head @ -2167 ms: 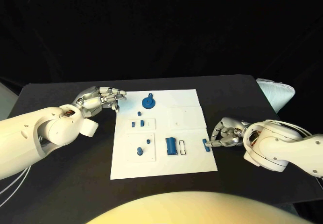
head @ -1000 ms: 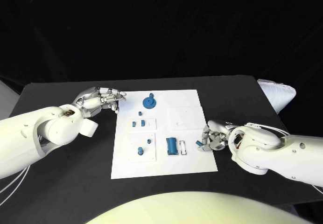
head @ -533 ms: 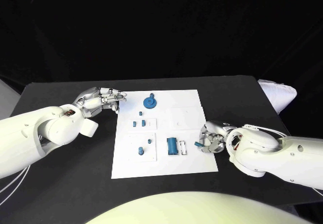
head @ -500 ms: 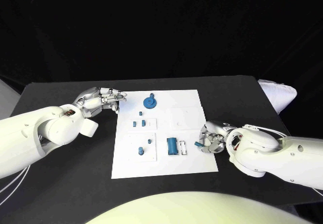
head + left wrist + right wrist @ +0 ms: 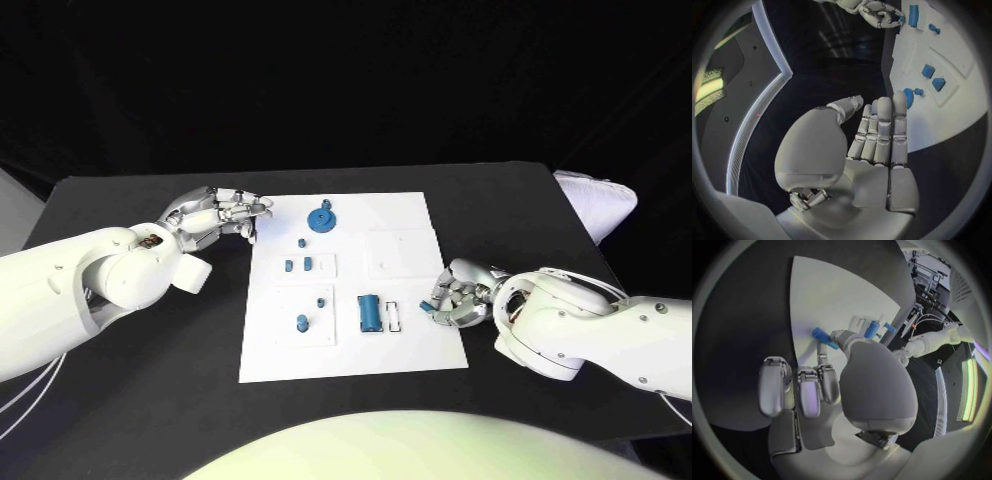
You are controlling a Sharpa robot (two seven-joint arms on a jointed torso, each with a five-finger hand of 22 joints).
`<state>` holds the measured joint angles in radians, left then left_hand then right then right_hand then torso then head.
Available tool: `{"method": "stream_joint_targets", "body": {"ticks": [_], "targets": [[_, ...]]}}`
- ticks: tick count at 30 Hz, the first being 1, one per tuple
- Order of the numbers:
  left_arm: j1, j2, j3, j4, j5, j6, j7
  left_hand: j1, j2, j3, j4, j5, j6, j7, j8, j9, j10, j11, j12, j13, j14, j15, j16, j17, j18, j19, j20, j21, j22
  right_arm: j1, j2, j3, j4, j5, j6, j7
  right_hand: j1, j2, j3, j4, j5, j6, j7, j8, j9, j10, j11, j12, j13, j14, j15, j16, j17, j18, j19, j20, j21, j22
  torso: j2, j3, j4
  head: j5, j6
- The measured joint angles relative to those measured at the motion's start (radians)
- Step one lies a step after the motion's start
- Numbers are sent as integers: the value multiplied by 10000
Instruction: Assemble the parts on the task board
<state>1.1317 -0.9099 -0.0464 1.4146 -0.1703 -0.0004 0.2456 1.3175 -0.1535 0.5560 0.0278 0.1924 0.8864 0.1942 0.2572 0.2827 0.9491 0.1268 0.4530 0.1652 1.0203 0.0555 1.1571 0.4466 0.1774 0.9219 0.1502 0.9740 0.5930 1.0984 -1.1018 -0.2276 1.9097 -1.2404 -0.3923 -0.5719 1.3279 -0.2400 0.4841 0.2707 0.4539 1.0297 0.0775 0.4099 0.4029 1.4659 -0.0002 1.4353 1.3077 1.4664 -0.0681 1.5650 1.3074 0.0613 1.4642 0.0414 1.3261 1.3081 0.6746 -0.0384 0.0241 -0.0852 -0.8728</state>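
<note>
The white task board (image 5: 411, 345) lies flat in the middle of the black table (image 5: 144, 390). Small blue parts sit on it. A round blue part (image 5: 320, 217) with a little knob lies at the far end. Two tiny blue parts (image 5: 297, 265) sit side by side on a raised square near the middle. Nearer, on the left, there is a small oval blue part (image 5: 300, 322). Just right of it a long blue part (image 5: 369, 312) lies flat on the board.

The right hand (image 5: 462, 297) is at the right edge of the board. It pinches a small blue bar (image 5: 430, 305) between its thumb and a finger. The right wrist view shows the bar (image 5: 825, 338) sticking out from the fingertips, right over the white board. I cannot tell if the bar touches the board. The hand hides part of the bar, so its full shape is hard to make out.

The left hand (image 5: 216, 212) is over the black table, just beside the far left corner of the board. Its fingers (image 5: 882, 130) are straight and pressed close together. It holds nothing.
</note>
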Motion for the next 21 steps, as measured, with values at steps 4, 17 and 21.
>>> {"method": "stream_joint_targets", "body": {"ticks": [4,17,21], "targets": [[0,0,0,0,-7,4,-19,0,0,0,0,0,0,0,0,0,0,0,0,0,0,0,0,0,-1,0,0,0,0,157,-45,-18,95,807,-127,16,-206,4,354,-354,-74,-56,22,10,23,0,0,7,-1,0,0,0,0,1,0,0,39,0,-2,-2,0,16,0],[0,2,0,2,-39,30,-103,0,0,0,0,0,0,0,39,-10,0,0,38,0,0,0,0,1,0,0,0,0,1,375,491,-15,165,3166,-560,113,-929,-12,358,-555,-190,-41,6,160,177,0,0,187,-2,0,0,-1,-1,-109,0,0,99,-2,-1,-4,0,44,0],[0,3,0,7,-57,52,-134,0,0,0,0,0,0,0,39,-10,0,0,38,0,0,0,0,1,-1,0,0,0,1,379,831,-19,-15,3498,-629,55,-1073,-50,218,-506,-189,21,-54,178,168,1,-1,187,-2,0,0,-2,-1,-109,0,0,99,-2,0,-4,2,35,0]]}}
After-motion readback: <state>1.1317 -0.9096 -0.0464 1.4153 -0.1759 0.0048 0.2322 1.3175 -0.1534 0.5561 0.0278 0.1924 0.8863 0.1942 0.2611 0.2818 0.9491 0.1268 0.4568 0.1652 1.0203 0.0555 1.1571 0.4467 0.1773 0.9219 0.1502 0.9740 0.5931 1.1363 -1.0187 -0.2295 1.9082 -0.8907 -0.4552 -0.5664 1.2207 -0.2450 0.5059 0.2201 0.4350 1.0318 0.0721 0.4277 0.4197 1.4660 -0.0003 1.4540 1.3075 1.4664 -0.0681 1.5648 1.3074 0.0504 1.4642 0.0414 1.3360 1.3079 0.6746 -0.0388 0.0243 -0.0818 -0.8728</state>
